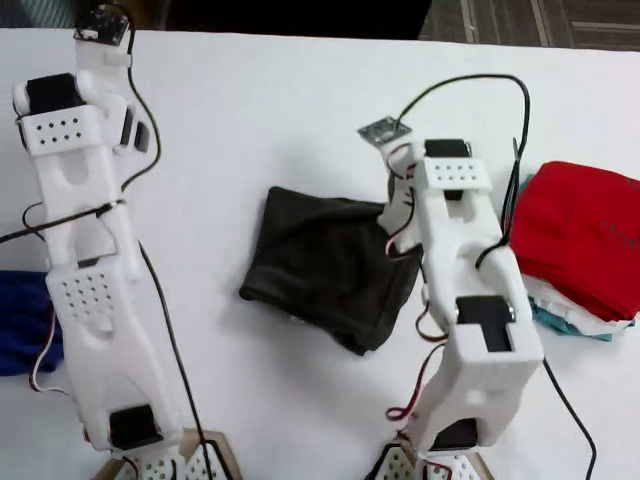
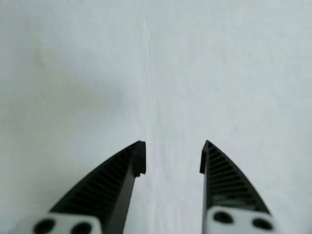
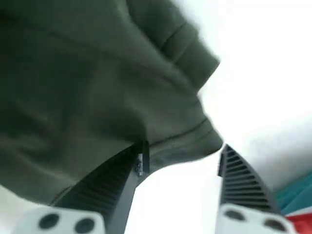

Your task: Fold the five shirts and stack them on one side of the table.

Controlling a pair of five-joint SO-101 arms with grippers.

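Right gripper [image 3: 183,158] is open, jaws wide apart, tips right at the hem of the dark shirt [image 3: 97,83]; not clamped on it, and I cannot tell whether either tip touches the cloth. Left gripper [image 2: 173,153] is also open, holding nothing, over bare white table [image 2: 195,63]. In the high view the dark shirt [image 1: 325,265] lies folded, a bit rumpled, mid-table, its right edge under the right arm [image 1: 470,280]. The red shirt [image 1: 585,230] sits folded on top of a stack at the right side, with white and teal layers [image 1: 570,312] showing under it. A blue shirt [image 1: 20,320] lies at the left edge, just beside the left arm [image 1: 85,260], partly cut off.
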